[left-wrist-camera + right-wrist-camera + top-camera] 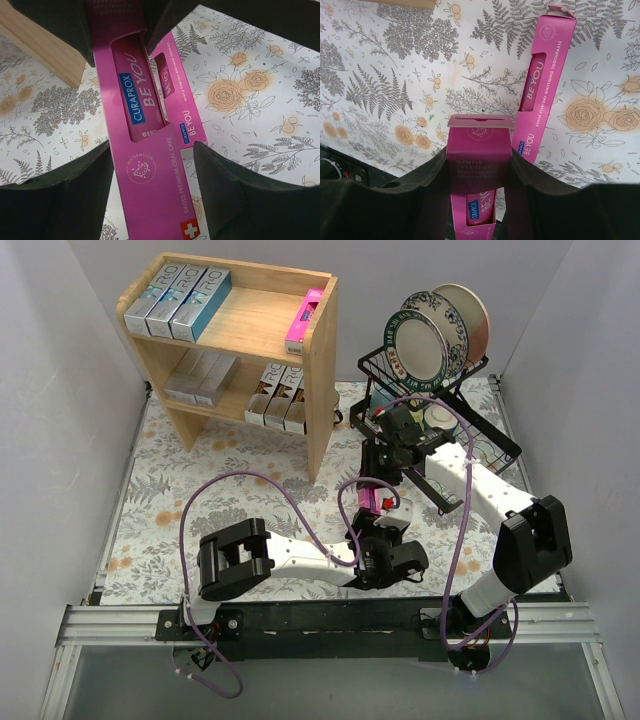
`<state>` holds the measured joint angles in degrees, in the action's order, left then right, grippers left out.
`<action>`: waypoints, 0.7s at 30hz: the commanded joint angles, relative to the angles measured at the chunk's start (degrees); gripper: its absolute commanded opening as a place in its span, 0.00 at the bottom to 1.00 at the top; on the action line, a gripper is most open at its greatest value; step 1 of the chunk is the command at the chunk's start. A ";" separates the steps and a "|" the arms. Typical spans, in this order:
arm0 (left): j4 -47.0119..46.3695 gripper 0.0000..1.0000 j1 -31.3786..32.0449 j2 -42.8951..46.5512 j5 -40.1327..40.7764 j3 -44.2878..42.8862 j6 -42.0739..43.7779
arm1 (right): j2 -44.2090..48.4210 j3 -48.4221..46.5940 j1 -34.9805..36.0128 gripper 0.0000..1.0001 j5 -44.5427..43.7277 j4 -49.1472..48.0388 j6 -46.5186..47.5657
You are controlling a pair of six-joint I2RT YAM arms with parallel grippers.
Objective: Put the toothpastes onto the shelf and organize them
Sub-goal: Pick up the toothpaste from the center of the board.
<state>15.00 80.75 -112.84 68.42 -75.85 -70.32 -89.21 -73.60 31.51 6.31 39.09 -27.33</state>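
Observation:
A hot pink toothpaste carton (479, 145) hangs above the floral cloth, my right gripper (479, 155) shut on its upper end. From the other side my left gripper (152, 150) straddles the same carton (145, 170); its jaws stand close on both sides, with a sliver of cloth showing by the right one. In the top view both grippers (385, 515) (386, 480) meet at mid-table. A second pink carton (540, 90) lies flat on the cloth. The wooden shelf (320, 370) holds three silver-teal cartons (185, 295) and a pink one (303, 320) on top, with silver-white (200, 375) and brown-gold cartons (280, 395) below.
A black wire dish rack (440, 390) with plates and cups stands at the back right, just behind my right arm. A corner of the shelf's wooden side (40, 45) shows close to the left gripper. Purple cables (250, 480) loop over the cloth.

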 commanded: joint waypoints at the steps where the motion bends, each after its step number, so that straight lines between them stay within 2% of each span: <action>1: 0.46 0.56 0.02 0.78 3.73 -1.31 -0.78 | 2.72 2.06 -0.57 0.35 3.44 -3.93 -2.63; 10: 1.60 0.27 -0.07 1.48 2.42 -1.14 -0.87 | 4.66 4.70 -1.97 0.37 5.38 -6.48 -4.66; 13: 3.09 0.21 0.02 2.79 0.75 -1.31 -2.36 | 5.10 4.96 -2.50 0.47 6.35 -7.27 -5.27; 17: 6.08 0.17 0.02 4.99 -3.02 -1.31 -4.55 | 7.11 6.10 -3.64 0.66 6.97 -8.77 -6.24; 21: 7.14 0.10 0.02 7.71 -8.30 -0.44 -5.96 | 10.63 6.19 -5.31 0.80 7.23 -11.30 -7.73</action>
<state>20.40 80.53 -111.53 65.63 -75.85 -73.52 -84.01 -66.94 27.68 11.16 33.80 -33.32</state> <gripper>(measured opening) 0.417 0.741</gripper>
